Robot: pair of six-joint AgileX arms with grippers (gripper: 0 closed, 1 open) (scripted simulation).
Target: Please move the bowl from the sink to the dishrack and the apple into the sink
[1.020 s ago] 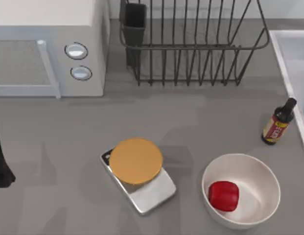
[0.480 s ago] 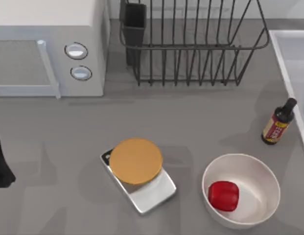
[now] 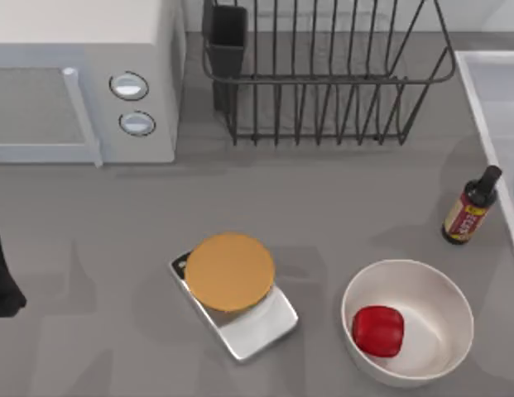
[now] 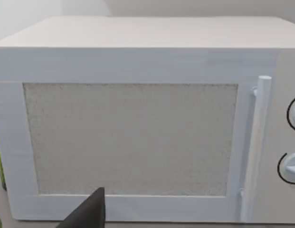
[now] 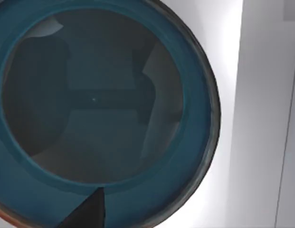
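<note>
**Right wrist over the teal bowl in the sink**

Right gripper hangs directly above the bowl (image 5: 97,109), looking straight down into it; a dark finger tip (image 5: 88,213) shows against the near wall of the bowl, but whether the fingers stand apart or together I cannot tell. Left arm (image 3: 2,273) sits parked well to the left of the kitchen scale (image 3: 236,296), facing the microwave (image 4: 133,128); its finger spread I cannot tell either.

In the right wrist view the bowl lies upright on the pale floor of the sink (image 5: 261,118), close to one sink wall; from above, the sink's rim (image 3: 480,91) runs just right of the dishrack (image 3: 323,74), which stands empty beside the microwave. Nearer than the dishrack and just right of the scale, the apple (image 3: 378,331) rests inside a white bowl (image 3: 443,285); a small dark sauce bottle (image 3: 470,207) stands between that white bowl and the sink rim.

As a judgement, the bowl looks rigid, glazed and slick, light enough for one gripper yet likely to chip if knocked on the basin; its wide mouth rules out spanning it, so the sound hold is a pinch on the rim, one finger inside and one outside, on the side away from the sink wall.
</note>
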